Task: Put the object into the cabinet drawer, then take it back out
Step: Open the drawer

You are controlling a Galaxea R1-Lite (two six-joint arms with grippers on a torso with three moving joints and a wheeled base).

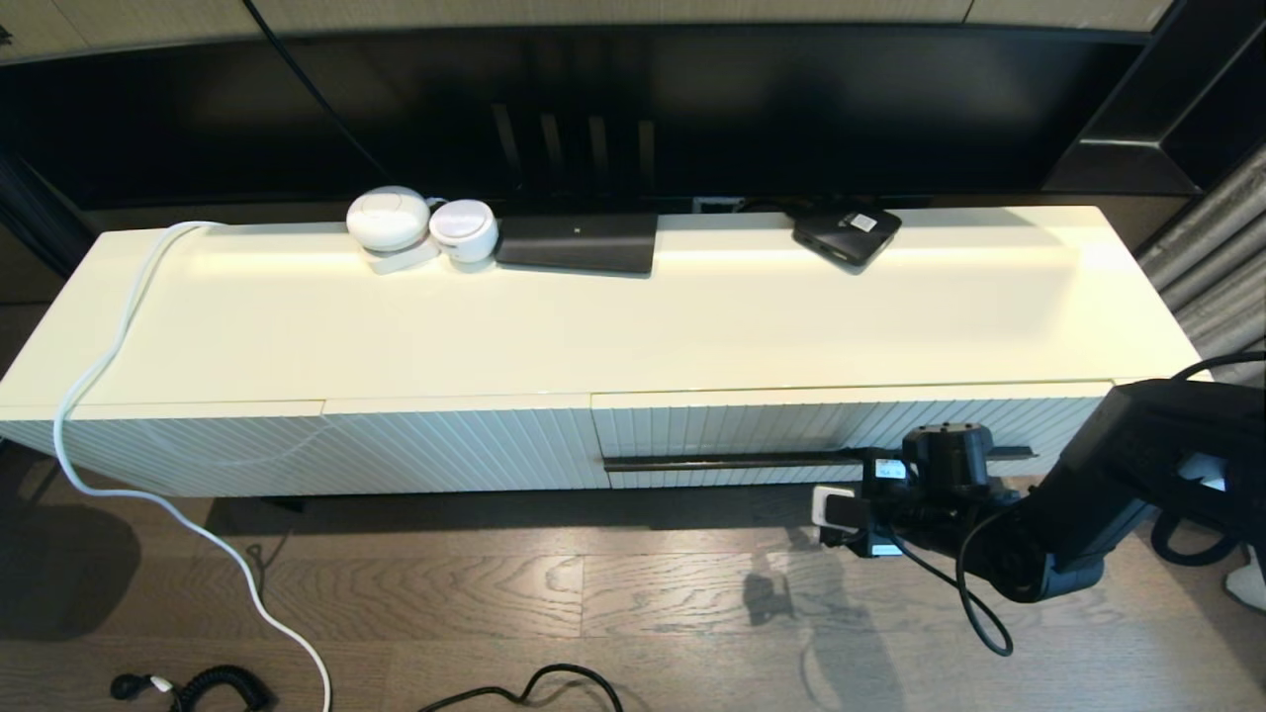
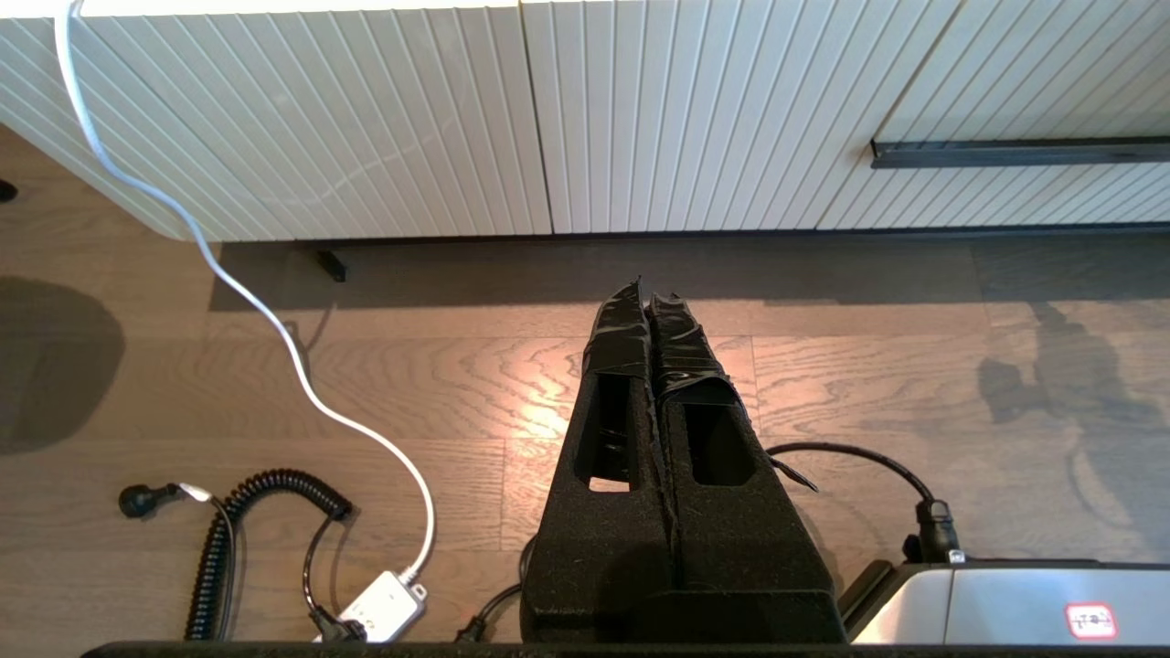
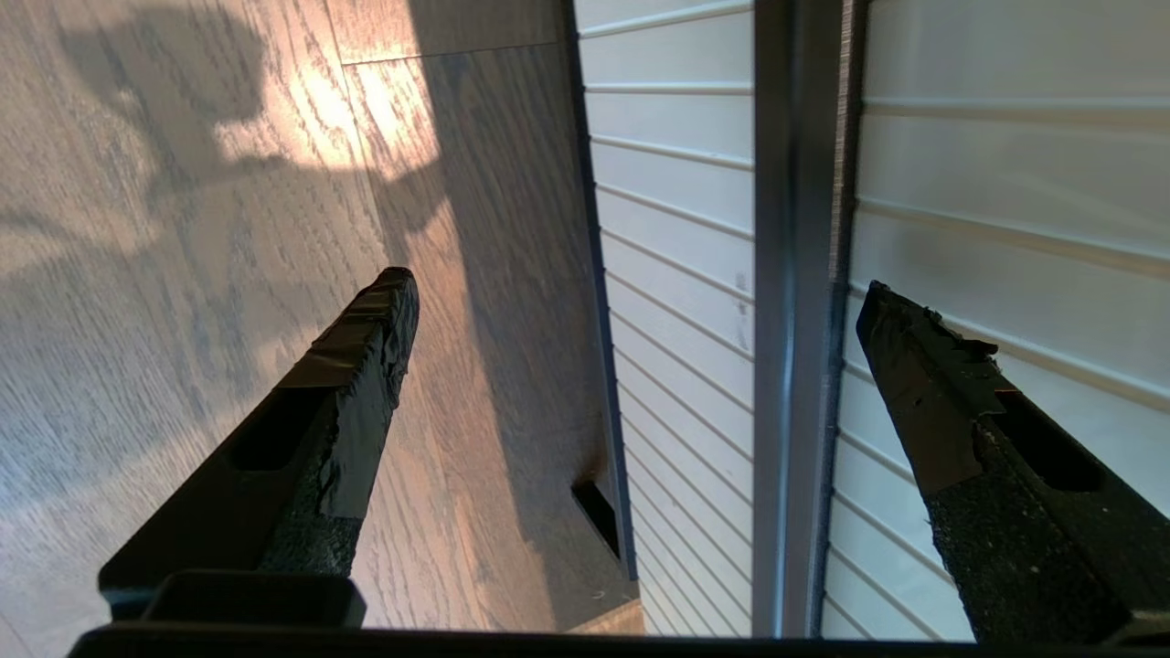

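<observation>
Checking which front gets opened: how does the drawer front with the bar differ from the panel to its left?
The cabinet drawer has upright ribs; the left panel has upright ribs too. The drawer carries a long thin black bar handle; the panel has none. The open right hand straddles the drawer's handle; nothing is at the panel. Both are white, ribbed and shut.

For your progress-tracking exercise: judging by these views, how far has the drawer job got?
Nothing is done yet: the cabinet drawer is shut. In hand: the right end effector is open, its fingers either side of the black bar handle without gripping it. The left end effector is shut, over the floor. Left: opening the drawer, putting an object in, taking it out.
</observation>
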